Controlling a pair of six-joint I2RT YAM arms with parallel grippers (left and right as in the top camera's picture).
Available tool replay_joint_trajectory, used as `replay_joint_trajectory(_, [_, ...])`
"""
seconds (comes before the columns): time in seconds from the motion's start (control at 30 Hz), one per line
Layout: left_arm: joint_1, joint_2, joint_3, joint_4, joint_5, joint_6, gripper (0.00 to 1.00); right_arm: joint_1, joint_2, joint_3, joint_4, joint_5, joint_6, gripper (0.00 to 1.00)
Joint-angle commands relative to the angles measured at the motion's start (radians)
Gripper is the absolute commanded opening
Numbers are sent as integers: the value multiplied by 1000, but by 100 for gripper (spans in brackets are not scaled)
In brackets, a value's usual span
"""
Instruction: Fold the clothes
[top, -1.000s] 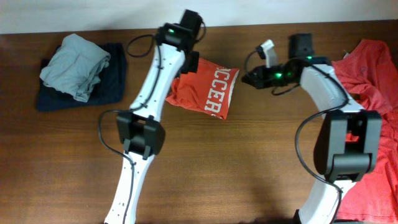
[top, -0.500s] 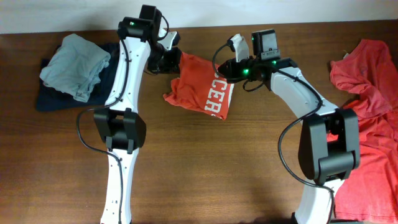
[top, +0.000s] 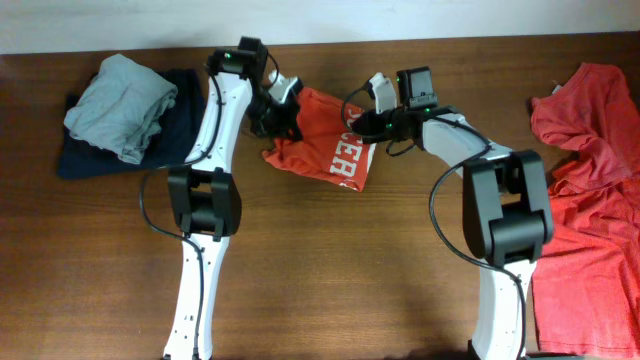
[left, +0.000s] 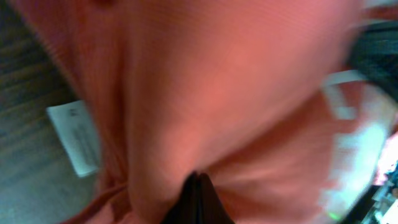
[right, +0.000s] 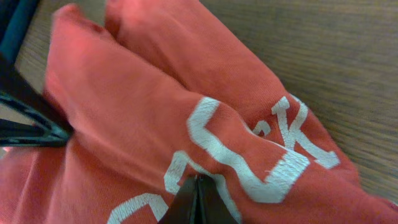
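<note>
Folded orange-red cotton T-shirt with white lettering: left gripper at its 10 o'clock and right gripper at its 1 o'clock, both shut and pressing on the fabric. Uneven pull may slip a corner and undo the fold.

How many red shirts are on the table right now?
2 distinguishable: a folded shirt at middle rear, and a crumpled red heap at the right edge, possibly hiding more.

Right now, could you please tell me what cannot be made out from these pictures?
Overhead: T-shirt lettering partly folded under.
Overhead: red pile cut off by frame edge, right arm across it.
Left wrist: blurred; white label unreadable.
Wrist views: whether left gripper or right gripper pinches cloth.
</note>
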Motion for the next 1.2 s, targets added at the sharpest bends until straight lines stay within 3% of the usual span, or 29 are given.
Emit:
replay_joint_trajectory(0.0, [24,76,0,-5,-121,38,0,-5,74,-4,-2,49,5,4])
replay_joint_trajectory(0.2, [29,70,14,-5,-114,40,0,-11,90,-1,-14,24,5,4])
replay_joint_trajectory(0.53, [25,-18,247,19,-64,17,0,-55,-96,108,-118,-241,8,4])
replay_joint_trajectory(0.87, [8,19,245,117,-60,6,0,-51,-159,106,-398,-366,29,4])
replay_joint_trajectory(1.17, [-41,99,245,183,-42,-3,0,2,-157,14,-398,-356,-26,4])
